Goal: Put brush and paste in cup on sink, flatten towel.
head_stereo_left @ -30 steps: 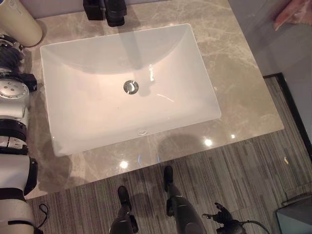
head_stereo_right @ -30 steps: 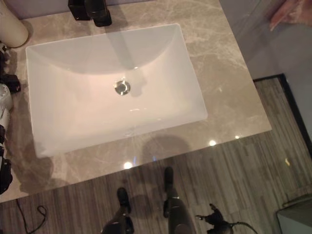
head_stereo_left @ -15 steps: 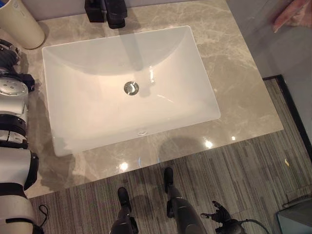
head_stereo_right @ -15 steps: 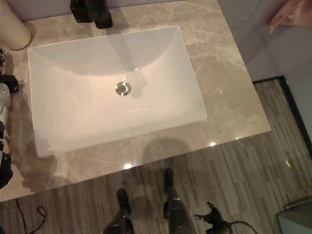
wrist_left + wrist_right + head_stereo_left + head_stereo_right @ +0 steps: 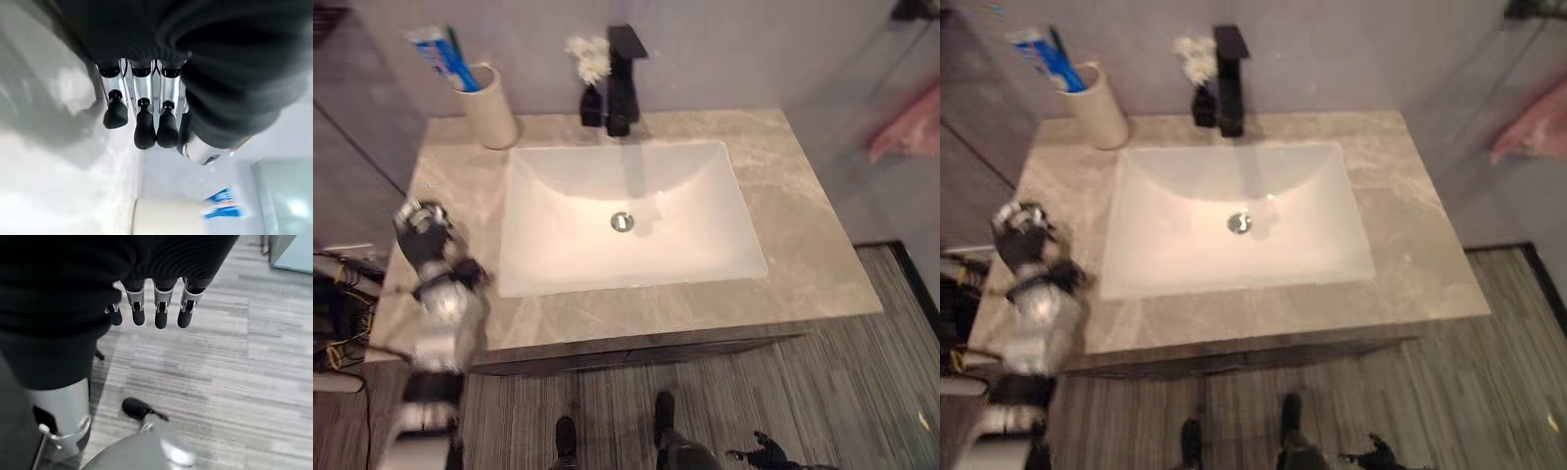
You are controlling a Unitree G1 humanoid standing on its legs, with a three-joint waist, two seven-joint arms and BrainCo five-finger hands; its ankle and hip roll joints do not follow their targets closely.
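Already the blue-and-white paste tube [image 5: 435, 54] and a thin dark-green brush [image 5: 456, 51] stand upright together in the cream cup [image 5: 487, 119], which sits on the stone counter [image 5: 803, 245] at its back left corner, just beside the rim of the white sink [image 5: 636, 220]. A black tap [image 5: 623, 80] rises behind the basin with a small dark vase of white flowers [image 5: 589, 73] touching its left side. Off to the right a pink towel [image 5: 906, 122] hangs against the wall, well apart from the counter. The head views show the left hand [image 5: 423, 233] raised over the counter's left edge, near the cup but not touching it; they do not resolve its fingers. Its wrist view does: the fingers [image 5: 145, 129] are curled nearly shut, holding nothing, with cup and paste beyond them. The right hand [image 5: 156, 308] shows in its own wrist view, fingers loose and empty over striped grey floor [image 5: 254, 362]. Print on the tube is unreadable.
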